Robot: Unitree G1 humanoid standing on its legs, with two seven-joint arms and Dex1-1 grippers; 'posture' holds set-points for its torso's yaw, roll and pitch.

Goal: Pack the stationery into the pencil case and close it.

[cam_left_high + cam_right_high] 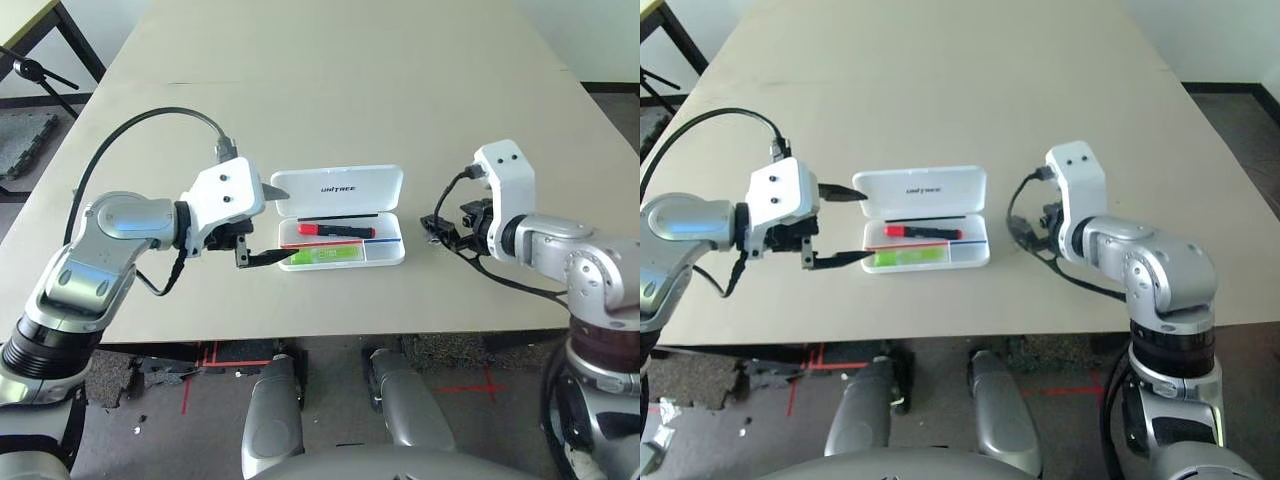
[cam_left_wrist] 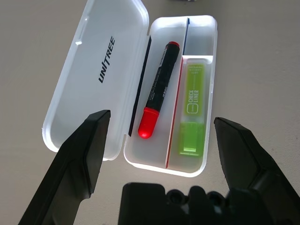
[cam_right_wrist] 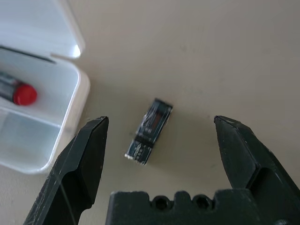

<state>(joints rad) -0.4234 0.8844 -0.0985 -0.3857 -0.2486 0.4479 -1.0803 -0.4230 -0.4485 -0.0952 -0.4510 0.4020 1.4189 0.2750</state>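
The white pencil case (image 1: 388, 254) lies open in the middle of the table, its lid (image 2: 101, 65) folded back flat. A red-capped black marker (image 2: 158, 91) and a lime-green highlighter (image 2: 192, 110) lie in the tray. My left gripper (image 1: 288, 224) stands open at the case's left end, its fingers (image 2: 86, 150) to either side of it and touching nothing. A small dark stubby item (image 3: 149, 132) lies on the table right of the case. My right gripper (image 3: 161, 123) hovers open over it, one finger on each side, apart from it.
The beige table (image 1: 330, 90) stretches far back behind the case. Its front edge (image 1: 330, 335) runs beneath both arms. A black stand (image 1: 40, 72) sits off the table at the far left.
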